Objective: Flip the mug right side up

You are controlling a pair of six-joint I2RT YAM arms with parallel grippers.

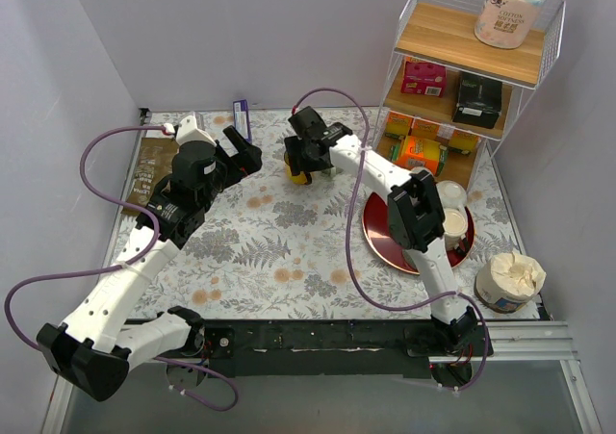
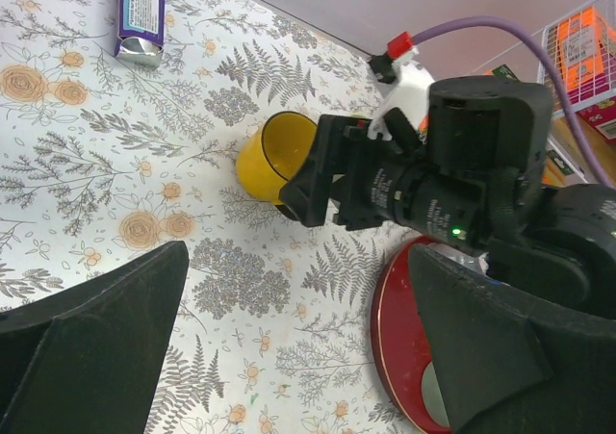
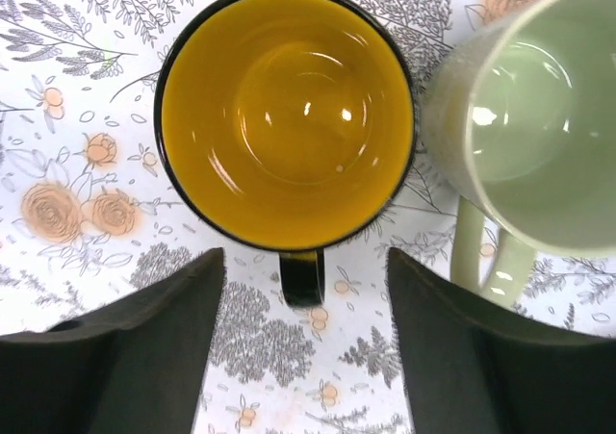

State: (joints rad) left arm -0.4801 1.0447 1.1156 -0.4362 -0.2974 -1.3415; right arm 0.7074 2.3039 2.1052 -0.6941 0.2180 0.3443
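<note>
The mug (image 3: pixel 287 114) is yellow inside with a yellow outside and a black handle (image 3: pixel 301 278). It stands upright on the floral tablecloth, mouth facing up. My right gripper (image 3: pixel 306 357) is open straight above it, fingers either side of the handle and not touching it. In the top view the right gripper (image 1: pixel 303 160) covers most of the mug (image 1: pixel 298 172). My left gripper (image 2: pixel 308 357) is open and empty, to the left of the mug (image 2: pixel 274 155), and also shows in the top view (image 1: pixel 245 155).
A pale green mug (image 3: pixel 525 116) stands upright right beside the yellow one. A red plate (image 1: pixel 385 232) holds white cups at the right. A wire shelf rack (image 1: pixel 462 78) stands at the back right. A purple bar (image 2: pixel 141 11) lies at the back; a paper roll (image 1: pixel 508 280) sits front right.
</note>
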